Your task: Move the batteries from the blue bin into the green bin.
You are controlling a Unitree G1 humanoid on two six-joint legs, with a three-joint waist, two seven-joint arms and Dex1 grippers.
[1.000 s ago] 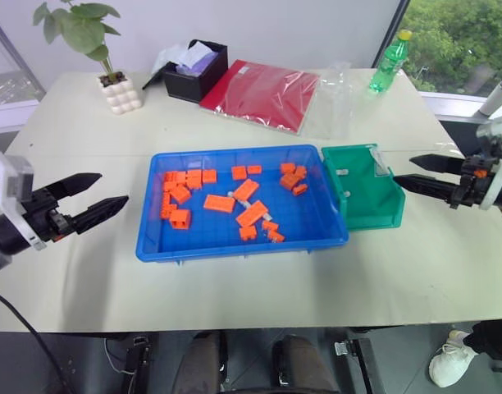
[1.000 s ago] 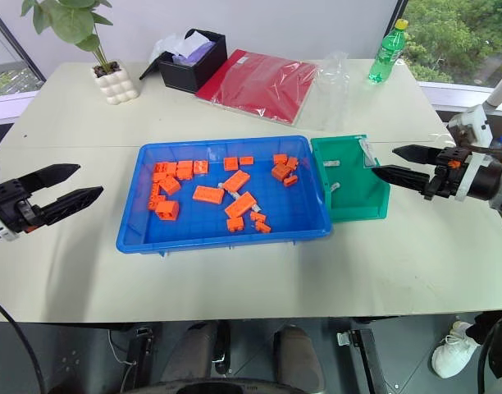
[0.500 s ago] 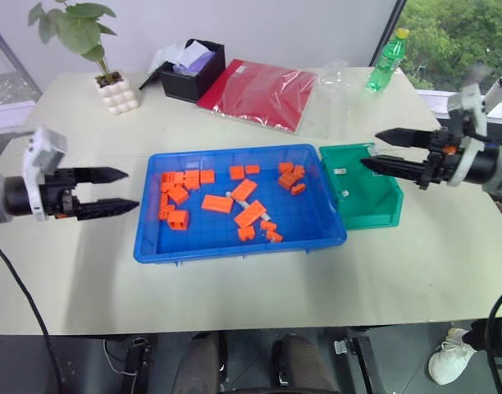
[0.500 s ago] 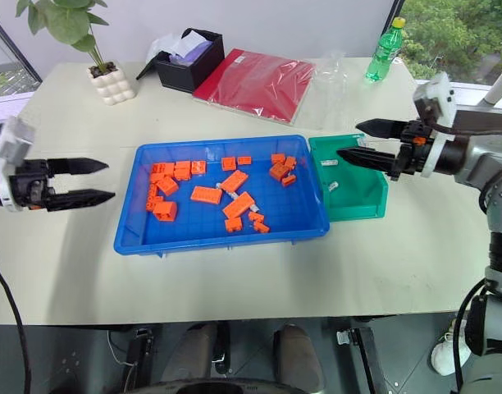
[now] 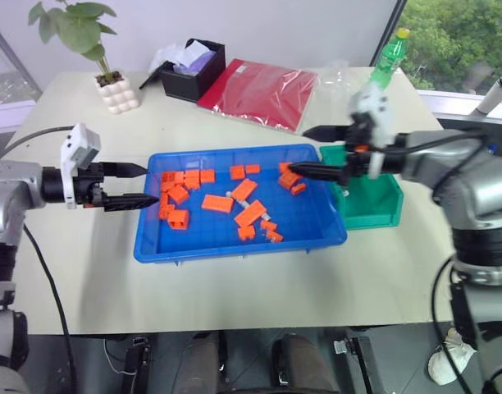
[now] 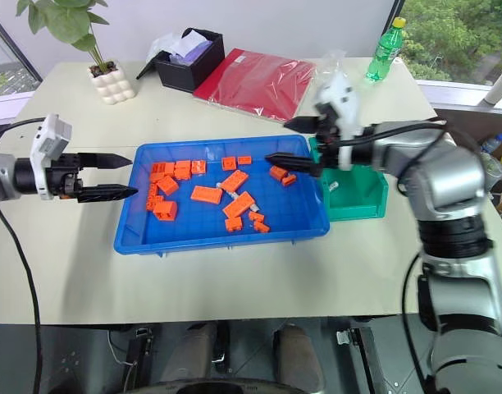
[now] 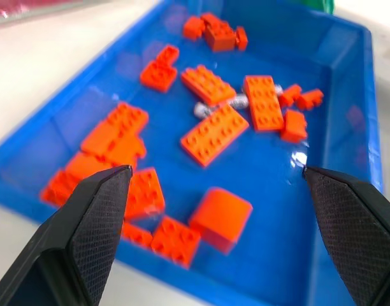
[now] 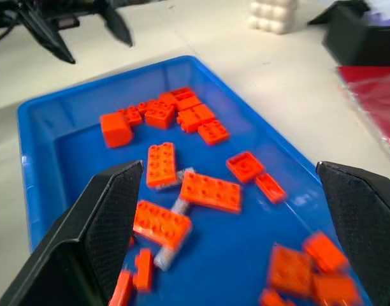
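The blue bin lies mid-table, strewn with orange blocks. Small grey batteries lie among the blocks near the bin's middle, and they also appear as batteries in the right wrist view. The green bin stands against the blue bin's right end, with a small pale piece inside. My left gripper is open and level at the blue bin's left rim, pointing right. My right gripper is open above the blue bin's right end, pointing left. Nothing sits between either pair of fingers.
At the back of the table stand a plant in a white pot, a black box, a red folder, a clear plastic bag and a green bottle. Bare tabletop runs along the near edge.
My right gripper swung left from beside the green bin to over the blue bin's right end. My left gripper moved right, up to the blue bin's left rim. Both stayed open.
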